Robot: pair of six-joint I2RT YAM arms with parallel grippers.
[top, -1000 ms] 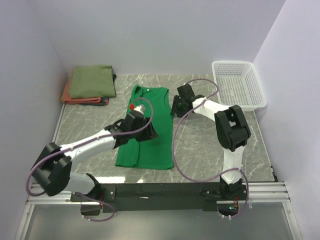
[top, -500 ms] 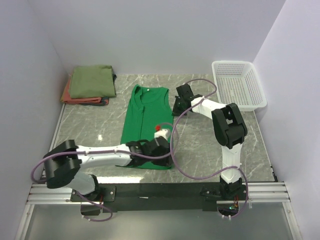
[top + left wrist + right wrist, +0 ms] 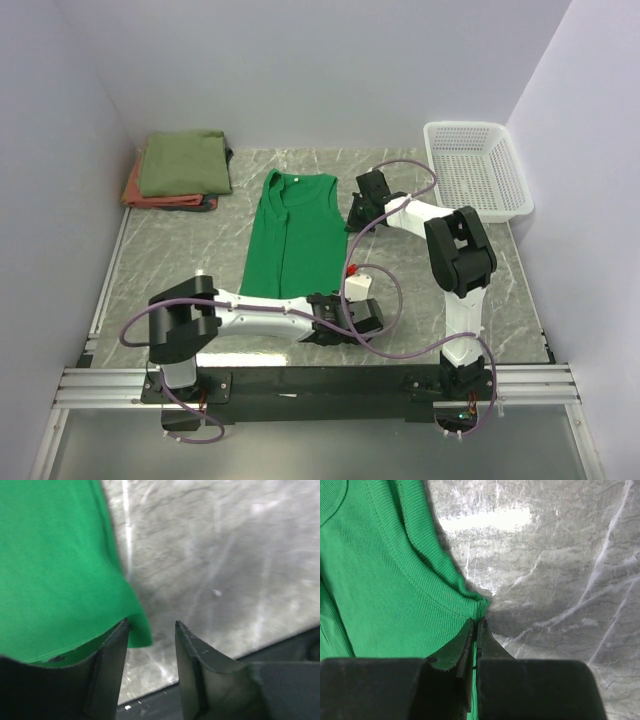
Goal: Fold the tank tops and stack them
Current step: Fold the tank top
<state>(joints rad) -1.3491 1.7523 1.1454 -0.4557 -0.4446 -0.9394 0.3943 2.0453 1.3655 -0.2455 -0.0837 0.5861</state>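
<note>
The bright green tank top (image 3: 295, 240) lies flat and lengthwise in the middle of the table, neck to the back. My right gripper (image 3: 354, 212) is at its upper right edge and is shut on the ribbed armhole hem (image 3: 479, 607), which bunches at the fingertips (image 3: 470, 630). Low over the top's near right corner (image 3: 137, 630), my left gripper (image 3: 340, 308) stands open. The corner lies by the left finger (image 3: 116, 650), and bare table shows between the fingers. The olive green tank top (image 3: 183, 163) lies folded on the rust-red one (image 3: 150, 200) at the back left.
A white mesh basket (image 3: 478, 127) stands at the back right corner. The black mounting rail (image 3: 320, 380) runs along the near edge, just on the near side of my left gripper. White walls close in the table on three sides.
My left arm swept from over the middle of the green top down to its near right corner. My right gripper closed on the top's right edge.
</note>
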